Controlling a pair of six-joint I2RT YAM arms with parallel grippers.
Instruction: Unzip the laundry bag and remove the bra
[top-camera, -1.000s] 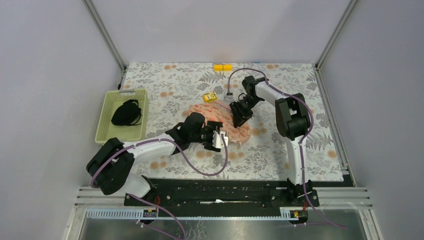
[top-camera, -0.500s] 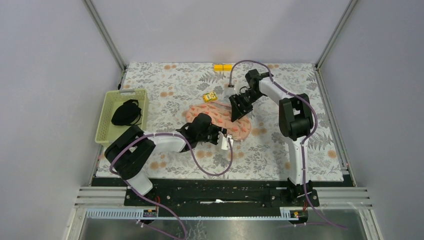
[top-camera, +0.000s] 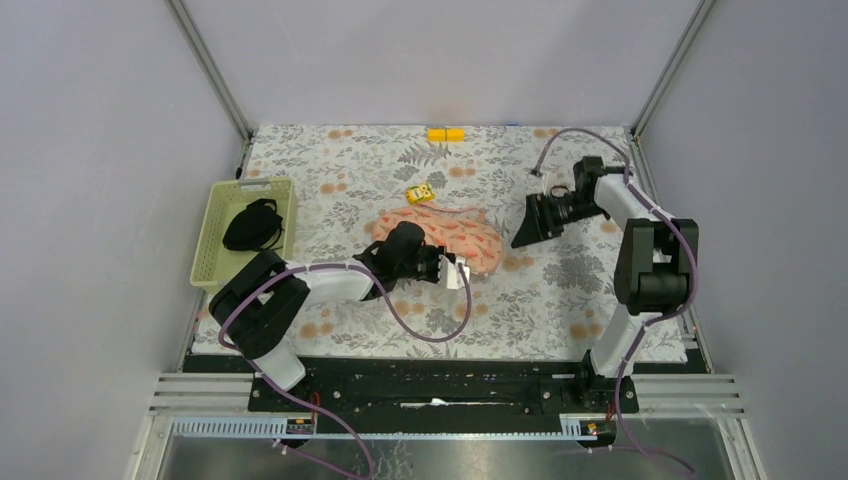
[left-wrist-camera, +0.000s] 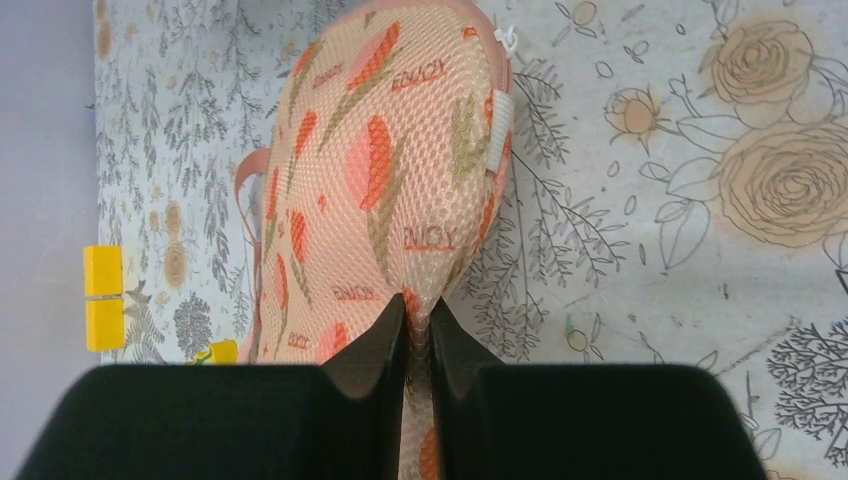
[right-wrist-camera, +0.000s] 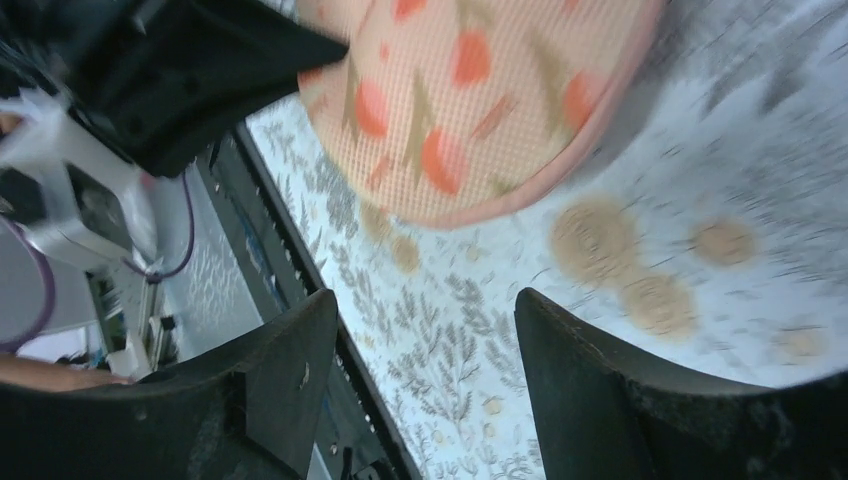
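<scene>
The laundry bag (top-camera: 450, 232) lies flat near the middle of the flower-patterned surface (top-camera: 560, 300), its long side running left to right. The left tool (top-camera: 448, 270) meets it at the near right edge. In the left wrist view its two black fingers (left-wrist-camera: 375, 350) are pressed together on a pinch of the bag's mesh, and the fabric rises into a narrow ridge between them. The rest of the bag spreads away from that pinch, with its pink rim running around the edge and a small white tab (left-wrist-camera: 502, 112) on the right side of the rim.

The right tool (top-camera: 522, 235) is to the right of the bag and apart from it, pointing toward it. Its fingers are spread wide with nothing between them. Its own camera shows the bag's rounded end beyond them.

At the left edge of the surface stands a pale green basket (top-camera: 222, 192) with a black garment (top-camera: 252, 226) inside. A small yellow packet (top-camera: 420, 194) lies just beyond the bag, and a yellow block (top-camera: 445, 134) sits at the far edge.
</scene>
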